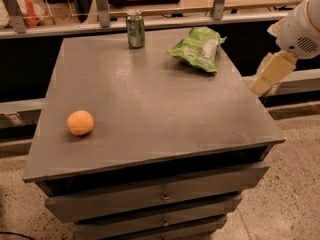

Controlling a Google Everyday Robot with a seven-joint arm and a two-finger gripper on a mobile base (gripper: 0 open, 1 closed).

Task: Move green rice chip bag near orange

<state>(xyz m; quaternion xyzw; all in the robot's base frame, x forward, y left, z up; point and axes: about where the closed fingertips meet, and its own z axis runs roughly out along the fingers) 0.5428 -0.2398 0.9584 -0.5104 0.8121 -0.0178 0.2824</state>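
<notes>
The crinkled light-green foil rice chip bag (197, 49) is probably very light and soft. I judge that the foil is slippery and gives way under pressure, and that the chips inside can break if it is squeezed hard. A good place to take hold seems to be the puffed middle of the bag or its raised upper edge, with a gentle grip from above.

The bag lies flat at the far right part of the grey tabletop (150, 109). It has a white label patch on its right side, and its surface is wrinkled and a little shiny. The small round orange fruit (80, 122) rests near the front left edge, well apart from the bag. A green soda can (135, 29) stands upright at the far edge, left of the bag.

The cream-coloured gripper (264, 81) hangs beside the right edge of the tabletop, above the bag's level and not touching it. It is open.
</notes>
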